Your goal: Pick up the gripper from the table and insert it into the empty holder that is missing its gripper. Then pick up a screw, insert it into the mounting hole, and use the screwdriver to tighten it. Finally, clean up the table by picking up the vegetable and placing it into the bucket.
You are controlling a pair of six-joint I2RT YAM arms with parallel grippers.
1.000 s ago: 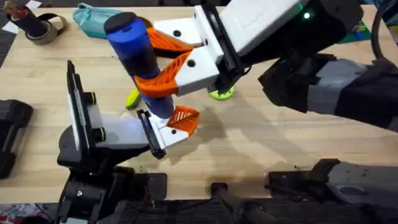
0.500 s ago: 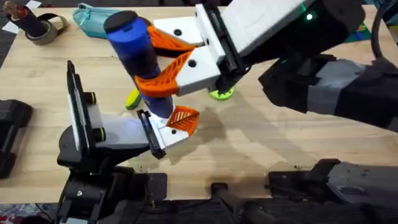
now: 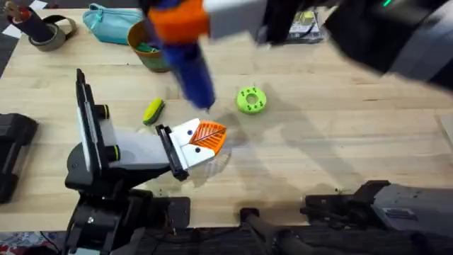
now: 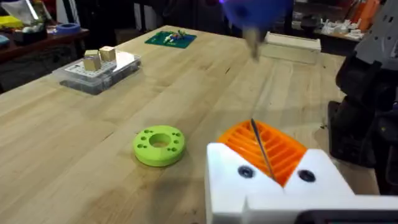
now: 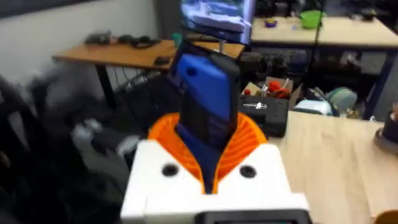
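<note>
Green holed disc (image 3: 250, 100) lies mid-desk (image 3: 340, 149). Teal pouch (image 3: 113, 23) and tape roll (image 3: 51, 34) at the far left edge. Small parts tray (image 4: 99, 70) beyond.

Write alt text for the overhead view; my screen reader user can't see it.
The right gripper, at the top of the view, holds the blue screwdriver tip-down above the wooden table. Nearer the camera, the white holder carries an orange gripper. A green ring, a yellow-green vegetable and the bucket lie around.
</note>
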